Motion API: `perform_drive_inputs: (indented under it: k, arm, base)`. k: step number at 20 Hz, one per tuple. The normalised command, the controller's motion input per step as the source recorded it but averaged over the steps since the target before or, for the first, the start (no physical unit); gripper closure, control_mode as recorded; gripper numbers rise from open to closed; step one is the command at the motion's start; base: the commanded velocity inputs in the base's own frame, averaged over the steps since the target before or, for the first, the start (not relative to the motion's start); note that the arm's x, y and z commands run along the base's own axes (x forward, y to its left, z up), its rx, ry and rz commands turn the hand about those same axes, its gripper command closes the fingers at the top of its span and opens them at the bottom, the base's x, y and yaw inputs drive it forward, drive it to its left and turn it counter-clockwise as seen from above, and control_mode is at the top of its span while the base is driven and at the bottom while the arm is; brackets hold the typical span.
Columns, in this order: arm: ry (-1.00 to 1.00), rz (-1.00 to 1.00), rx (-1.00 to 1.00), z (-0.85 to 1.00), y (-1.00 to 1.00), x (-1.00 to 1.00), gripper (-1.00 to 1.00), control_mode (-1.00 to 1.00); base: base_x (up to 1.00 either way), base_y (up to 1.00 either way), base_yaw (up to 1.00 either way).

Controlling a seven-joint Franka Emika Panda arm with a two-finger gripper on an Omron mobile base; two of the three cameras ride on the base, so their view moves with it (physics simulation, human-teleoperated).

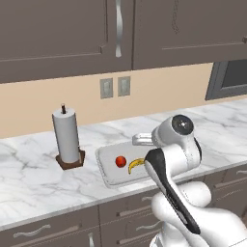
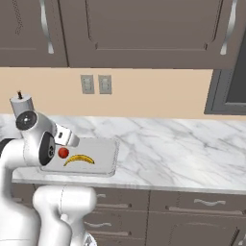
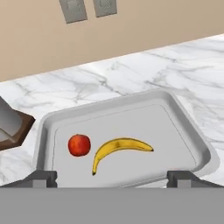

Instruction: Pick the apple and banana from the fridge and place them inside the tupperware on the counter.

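Dark fingertips (image 3: 43,178) stand wide apart and empty — the claw (image 3: 112,179) hangs released above the near rim of the tupperware (image 3: 192,135) on the counter (image 3: 131,74). Inside lie the apple (image 3: 79,145) and the banana (image 3: 119,148), just beside each other. Risk, I judge: a low pull-back clips the rim and shoves the tray — fruit spills.

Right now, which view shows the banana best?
The hand view: the banana lies whole and unblocked in the tupperware, beside the apple. In the left base view the arm hides one end of it; in the right base view it shows whole but small.
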Motion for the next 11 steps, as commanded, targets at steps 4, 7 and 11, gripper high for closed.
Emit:
perform_drive_inputs:
  k: [4, 7, 11]
  arm:
    - [-0.02, 0.00, 0.10, 0.47, -0.24, -0.45, -1.00, -1.00]
    - [0.00, 0.00, 0.10, 0.46, -0.25, -0.48, -1.00, -1.00]
    - [-0.03, 0.00, 0.09, 0.36, -0.25, -0.59, -1.00, -1.00]
  base:
    - [0.00, 0.00, 0.00]
    - [0.00, 0.00, 0.00]
    - [0.00, 0.00, 0.00]
